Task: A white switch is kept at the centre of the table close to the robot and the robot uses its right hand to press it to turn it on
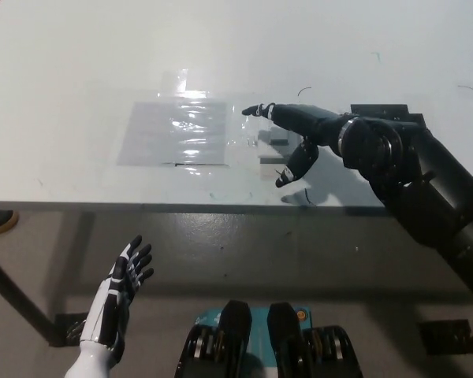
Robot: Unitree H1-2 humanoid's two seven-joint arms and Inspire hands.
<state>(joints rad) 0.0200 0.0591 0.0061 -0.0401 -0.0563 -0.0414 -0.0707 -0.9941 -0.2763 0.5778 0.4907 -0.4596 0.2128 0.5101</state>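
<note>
The black right robot hand [293, 135] lies low over the white switch [274, 142], a small square plate near the front edge of the smooth, matte white tabletop [79, 71]; its fingers are spread, holding nothing, and whether one touches the switch cannot be told; just left of the switch a glossy, crinkled clear plastic sheet [176, 132] lies flat; the white left robot hand [118, 293] hangs below the tabletop edge, fingers apart.

The right hand [296, 134] hides only a small part of the white switch [277, 138]; whether its fingers [256, 110] touch it is, perhaps, unclear. The tabletop [79, 71] runs off the top edge.
</note>
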